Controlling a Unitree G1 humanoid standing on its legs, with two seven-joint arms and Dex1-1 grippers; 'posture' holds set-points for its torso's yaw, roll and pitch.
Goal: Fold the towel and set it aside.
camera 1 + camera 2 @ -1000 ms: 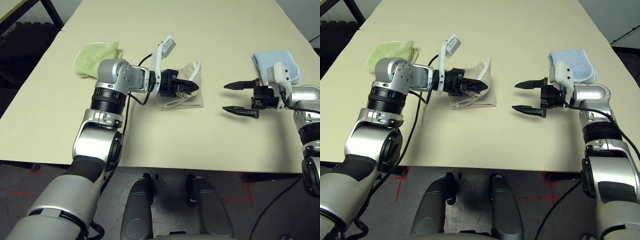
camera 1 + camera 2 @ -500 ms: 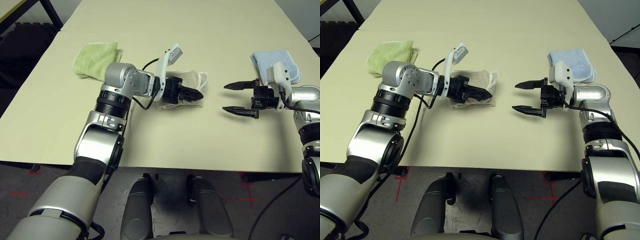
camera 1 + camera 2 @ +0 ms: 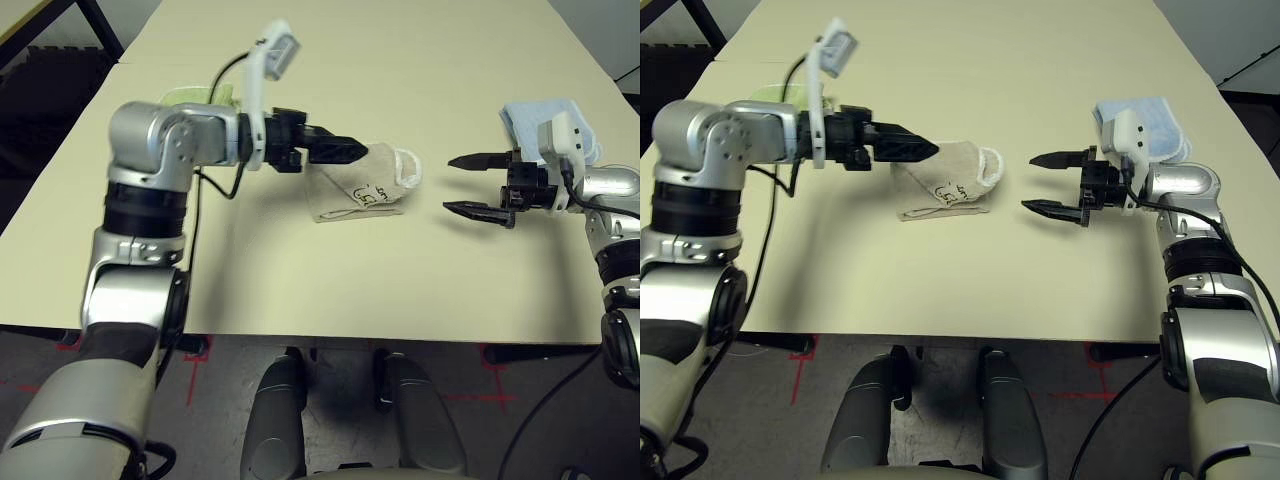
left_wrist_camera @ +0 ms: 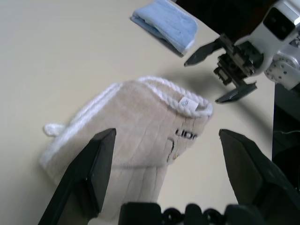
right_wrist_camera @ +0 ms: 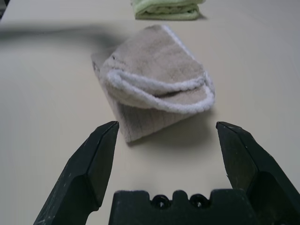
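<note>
My towel [image 3: 358, 184] is soft tan terry — nubbly and matt, ribbed along one band, with thick ropey white piping at its edge and a small smooth white label. At its ten o'clock the lime-green cloth [image 5: 166, 8] looks equally fluffy; at two o'clock the light-blue cloth [image 4: 165, 22] is the same pile. The table [image 3: 400, 60] is smooth, matt cream. My fingers [image 5: 89, 164] are hard black plastic — a dull sheen; my forearms [image 3: 165, 150] are brushed silver metal.
</note>
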